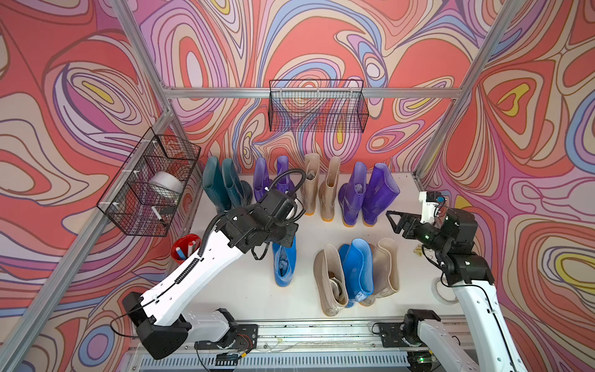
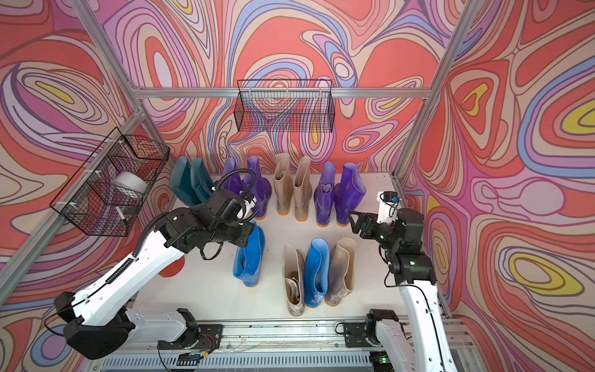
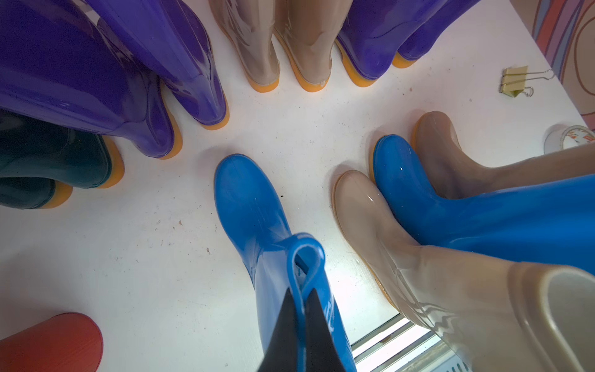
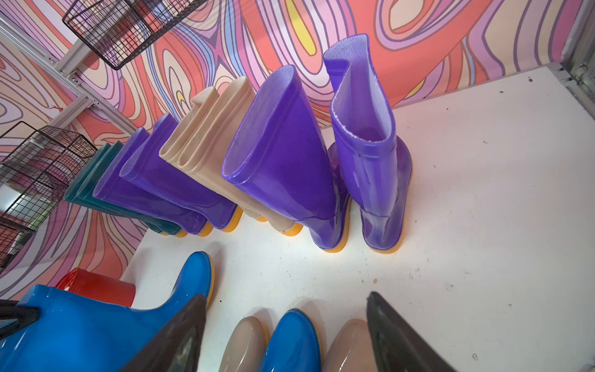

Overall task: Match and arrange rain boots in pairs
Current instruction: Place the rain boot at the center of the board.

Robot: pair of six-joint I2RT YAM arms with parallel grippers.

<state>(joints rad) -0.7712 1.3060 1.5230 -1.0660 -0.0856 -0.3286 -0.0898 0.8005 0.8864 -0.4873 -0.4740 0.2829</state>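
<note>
My left hand [image 3: 301, 294] was pressed together, pinching the top rim of a blue boot [image 3: 248, 199]. The boot stood upright straight below the hand, toe aimed away from me. I couldn't tell if its sole sat on the white tabletop [image 3: 135, 257] or just off it. The second blue boot [image 1: 355, 267] was on that hand's side facing my right hand, near the held one but apart, wedged between two loose beige boots [image 1: 330, 280] and touching both. My right hand [image 4: 286, 296] was spread wide, nothing in it, hovering over the tabletop with the toes of that wedged trio just below it. Straight ahead of the right hand I saw a purple pair [image 4: 289, 161], upright, orange soles down, the two boots just beside each other. Farther along the same line, away from the right hand and just beyond the left hand: beige pair [image 1: 310, 190], second purple pair [image 1: 260, 182], teal pair [image 1: 214, 186], all upright. A red cup [image 1: 185, 249] sat on the tabletop behind the left hand, on its side away from the right hand.
</note>
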